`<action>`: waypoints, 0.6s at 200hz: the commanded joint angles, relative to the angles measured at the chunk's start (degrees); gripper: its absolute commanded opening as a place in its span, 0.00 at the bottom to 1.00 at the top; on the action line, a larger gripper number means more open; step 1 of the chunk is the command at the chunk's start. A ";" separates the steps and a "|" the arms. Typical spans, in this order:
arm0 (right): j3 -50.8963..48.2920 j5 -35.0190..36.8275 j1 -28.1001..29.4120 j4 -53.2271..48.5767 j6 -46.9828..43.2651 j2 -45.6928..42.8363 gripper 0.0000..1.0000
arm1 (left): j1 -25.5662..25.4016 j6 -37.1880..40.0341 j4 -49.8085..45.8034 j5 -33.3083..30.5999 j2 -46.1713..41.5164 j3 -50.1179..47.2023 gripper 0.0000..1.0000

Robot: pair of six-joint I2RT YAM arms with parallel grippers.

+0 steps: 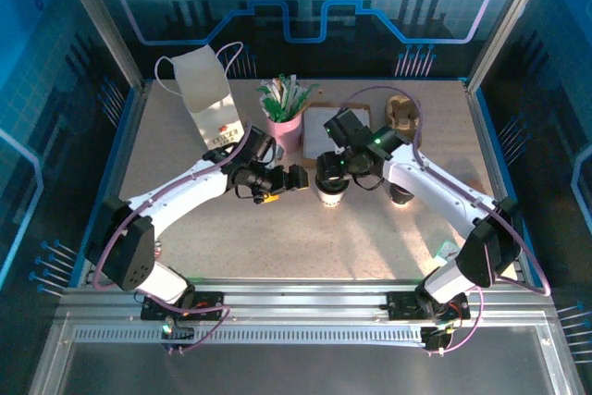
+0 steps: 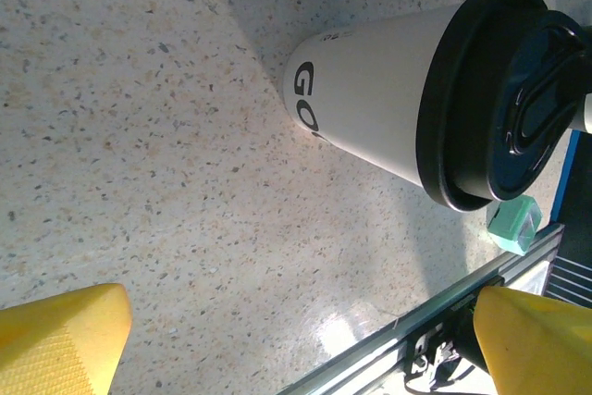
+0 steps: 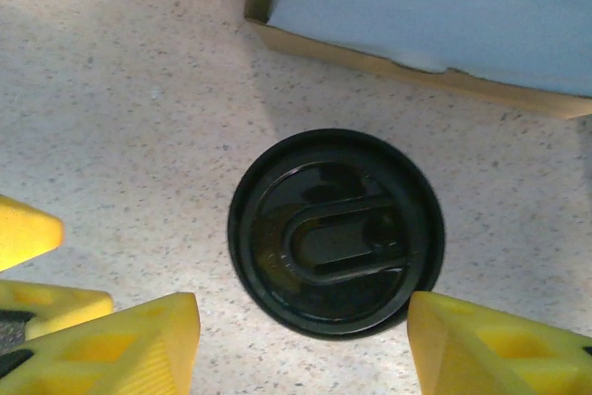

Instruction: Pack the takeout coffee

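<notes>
While the overhead view sets out the whole surface (image 1: 277,247), the two wrist cameras give what it cannot. From above, the white paper cup (image 1: 331,197) stands upright near the middle, just in front of a pink cup (image 1: 285,127) of green-and-white sachets. The right tool (image 1: 335,171) hangs over its top and hides most of it. The left tool (image 1: 296,178) sits just beside the cup on its left.

The left wrist camera shows the cup's smooth tapered side with dark print near the base. It also shows the black lid (image 2: 499,99) seated on the rim, glossy plastic with a raised oval in its top. That tool's yellow fingers (image 2: 55,344), textured on the pad, stand wide apart with bare speckled surface between them, gripping nothing.

The right wrist camera looks straight down on the lid, a round disc with moulded rings. Its own yellow fingers stand apart on either side of the lid's near edge, open and not clamped on it. Just behind the lid lies a flat box (image 3: 370,62) with a brown card edge and a pale lining.

Farther back in the overhead view are a white paper bag (image 1: 208,99) with handles on the left and a brown moulded carrier (image 1: 402,113) on the right, both apart from the cup.
</notes>
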 commanded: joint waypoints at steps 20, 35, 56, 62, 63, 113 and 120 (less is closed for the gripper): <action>1.92 3.97 0.98 -3.28 -3.28 2.44 0.57 | 0.29 -2.63 4.31 3.22 2.39 -0.65 0.96; 1.49 2.93 1.03 -2.60 -3.55 3.16 0.54 | 0.30 -2.98 4.96 3.48 3.17 -0.54 0.96; 0.80 2.14 1.09 -1.68 -3.49 3.65 0.53 | 0.27 -3.30 5.59 3.65 4.44 -0.29 0.96; 0.57 1.97 1.11 -1.37 -3.56 3.73 0.53 | 0.34 -3.43 5.64 3.60 4.81 -0.20 0.96; 0.54 1.94 1.11 -1.30 -3.63 3.72 0.53 | 0.35 -3.43 5.69 3.60 4.88 -0.15 0.96; -0.26 2.07 1.04 -0.38 -4.15 4.71 0.48 | 0.32 -3.67 6.45 3.41 8.06 1.35 0.95; -0.40 1.94 1.11 -0.29 -4.25 4.88 0.47 | 0.34 -3.77 6.54 3.41 8.37 1.63 0.94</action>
